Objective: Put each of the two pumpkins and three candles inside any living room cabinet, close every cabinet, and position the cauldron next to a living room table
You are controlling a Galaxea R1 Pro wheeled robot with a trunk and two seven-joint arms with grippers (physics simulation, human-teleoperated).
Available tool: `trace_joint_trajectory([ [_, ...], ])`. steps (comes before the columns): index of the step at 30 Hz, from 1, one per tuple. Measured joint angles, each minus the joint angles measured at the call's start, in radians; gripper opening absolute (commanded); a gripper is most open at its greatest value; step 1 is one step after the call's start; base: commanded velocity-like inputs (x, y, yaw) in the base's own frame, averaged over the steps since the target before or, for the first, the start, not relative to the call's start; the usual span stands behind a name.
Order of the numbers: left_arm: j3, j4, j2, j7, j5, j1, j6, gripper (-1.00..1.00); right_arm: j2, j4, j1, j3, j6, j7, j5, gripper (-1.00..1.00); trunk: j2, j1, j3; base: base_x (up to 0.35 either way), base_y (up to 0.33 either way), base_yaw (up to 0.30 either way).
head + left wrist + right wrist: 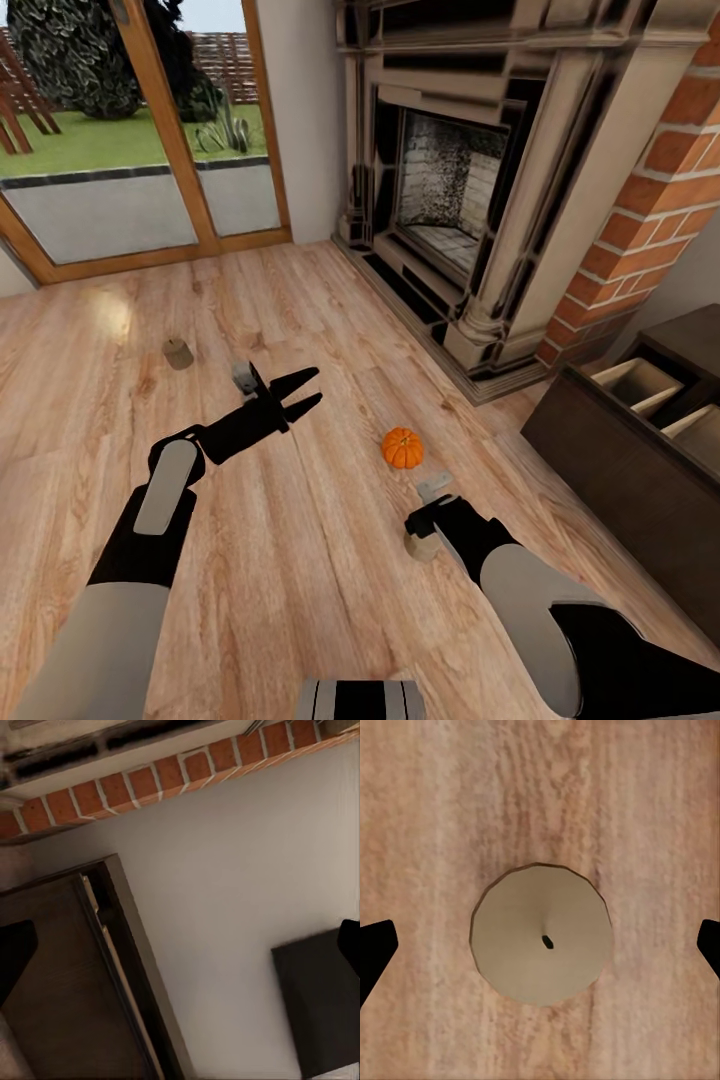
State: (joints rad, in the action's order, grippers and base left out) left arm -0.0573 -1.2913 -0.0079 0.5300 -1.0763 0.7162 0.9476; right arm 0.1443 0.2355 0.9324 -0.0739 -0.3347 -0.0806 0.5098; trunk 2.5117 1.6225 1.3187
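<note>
The wooden plank floor [300,560] runs from the glazed patio door [130,130] at its far left edge to the fireplace [450,180] with its brick flank [660,200] along the far right. At the floor's right edge stands the dark-brown cabinet [620,470], its drawer pulled out so the tan interior [640,385] shows from above.

The left gripper [312,388] hangs above the middle of the floor, its two black fingers spread apart and holding nothing. The right gripper [425,540] points straight down over a candle; in the right wrist view its fingertips [376,949] sit wide on either side of that candle, not touching it.

An orange ribbed pumpkin [403,447] sits on the floor between the two grippers, nearer the right one and the cabinet.

Three pale candles stand on the planks: one candle [542,934] directly beneath the right gripper, wick up; a second candle [243,376] just behind the left gripper; a third candle [178,353] farther left, toward the door.
</note>
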Motion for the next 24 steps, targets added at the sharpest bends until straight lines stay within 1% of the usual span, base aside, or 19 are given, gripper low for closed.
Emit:
trace_joint_trajectory([
  [2,-0.002,-0.009,-0.001,-0.003,0.004,-0.003,0.0,1.0,0.0,0.0,0.0,0.0,0.0,0.001,0.001,1.0,0.0,0.0,0.0,0.0,0.0,0.0],
  [5,0.013,-0.021,0.001,-0.005,0.007,-0.02,-0.001,1.0,0.001,-0.001,0.0,0.0,0.0,0.003,0.003,1.0,0.001,0.001,0.011,0.0,0.0,0.0],
  [6,0.019,-0.024,0.001,-0.005,0.007,-0.025,-0.001,1.0,0.001,0.0,-0.001,0.0,0.001,0.003,0.004,1.0,0.001,0.001,0.012,0.0,0.0,0.0],
  [8,0.03,-0.027,0.002,-0.005,0.007,-0.028,-0.001,1.0,0.0,0.0,-0.001,0.0,0.001,0.004,0.004,1.0,0.001,0.001,0.012,0.0,0.0,0.0],
  [11,0.047,-0.03,0.002,-0.005,0.008,-0.03,-0.002,1.0,0.0,-0.001,-0.001,0.0,0.001,0.004,0.004,1.0,0.001,0.003,0.023,0.0,0.0,0.0],
  [23,0.051,-0.031,0.002,-0.005,0.008,-0.03,-0.003,1.0,0.0,0.0,-0.001,0.0,0.001,0.004,0.004,1.0,0.004,0.008,0.069,0.0,0.0,0.0],
  [24,0.051,-0.031,0.002,-0.005,0.007,-0.03,-0.003,1.0,0.0,0.0,-0.001,0.0,0.001,0.004,0.004,1.0,0.004,0.008,0.07,0.0,0.0,0.0],
])
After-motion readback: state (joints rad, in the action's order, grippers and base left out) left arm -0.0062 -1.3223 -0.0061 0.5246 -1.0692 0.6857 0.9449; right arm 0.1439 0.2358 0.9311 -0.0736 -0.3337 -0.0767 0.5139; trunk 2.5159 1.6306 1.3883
